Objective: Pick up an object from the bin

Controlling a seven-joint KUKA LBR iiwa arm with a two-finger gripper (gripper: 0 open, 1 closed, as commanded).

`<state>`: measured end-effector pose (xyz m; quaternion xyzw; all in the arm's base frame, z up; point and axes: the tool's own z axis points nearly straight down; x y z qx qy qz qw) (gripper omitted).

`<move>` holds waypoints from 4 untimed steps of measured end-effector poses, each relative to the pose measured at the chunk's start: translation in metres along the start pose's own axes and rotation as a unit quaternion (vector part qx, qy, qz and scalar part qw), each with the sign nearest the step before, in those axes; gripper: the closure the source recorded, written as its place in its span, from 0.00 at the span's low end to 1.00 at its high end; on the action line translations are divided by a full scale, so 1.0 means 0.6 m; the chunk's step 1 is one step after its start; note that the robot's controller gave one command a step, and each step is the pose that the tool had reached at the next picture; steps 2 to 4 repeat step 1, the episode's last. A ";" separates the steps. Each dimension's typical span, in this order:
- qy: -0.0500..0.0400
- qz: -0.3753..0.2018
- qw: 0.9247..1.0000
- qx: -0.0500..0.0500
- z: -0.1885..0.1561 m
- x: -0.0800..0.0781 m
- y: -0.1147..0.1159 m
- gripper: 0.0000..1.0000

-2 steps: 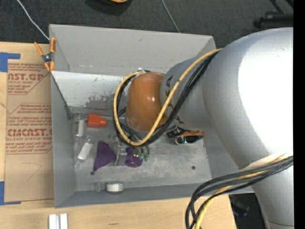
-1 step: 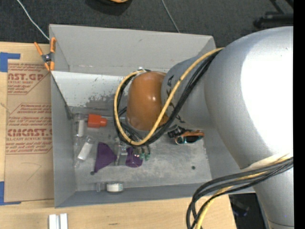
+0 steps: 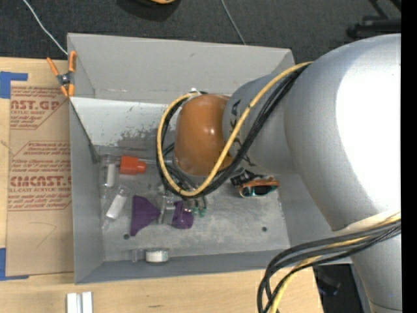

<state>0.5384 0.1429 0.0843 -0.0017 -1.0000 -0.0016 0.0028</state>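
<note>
Two purple plastic gripper [image 3: 178,208] fingers sit low in the grey metal bin [image 3: 195,57]. The cone-shaped purple piece [image 3: 141,214] is the gripper's finger at 9 o'clock. The small purple lump [image 3: 183,220] at approx. 5 o'clock is its other finger. Can't tell whether the gripper is wide or narrow, since the orange wrist cover [image 3: 199,142] and yellow cables [image 3: 163,155] hide most of it. Nothing seen held.

Risks, as I judge them: a close would bring both purple fingers together, maybe w/ nothing btwn them. The clear plastic tube [image 3: 116,205], near the cone-shaped finger and further out at 9 o'clock, could get shoved or dragged along. The small orange-capped item [image 3: 132,165] at 10–11 o'clock and the black-and-orange object [image 3: 254,187] at 3 o'clock lie well apart, prob. safe. The cables hang low, so a snag on the lift is poss.
</note>
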 end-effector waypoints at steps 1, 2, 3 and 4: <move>0.000 0.000 1.000 0.000 -0.010 0.000 0.000 1.00; 0.000 0.000 1.000 0.000 -0.010 0.000 0.000 1.00; 0.000 0.000 1.000 0.000 -0.010 0.000 0.000 1.00; 0.000 0.000 1.000 0.000 -0.010 0.000 0.000 1.00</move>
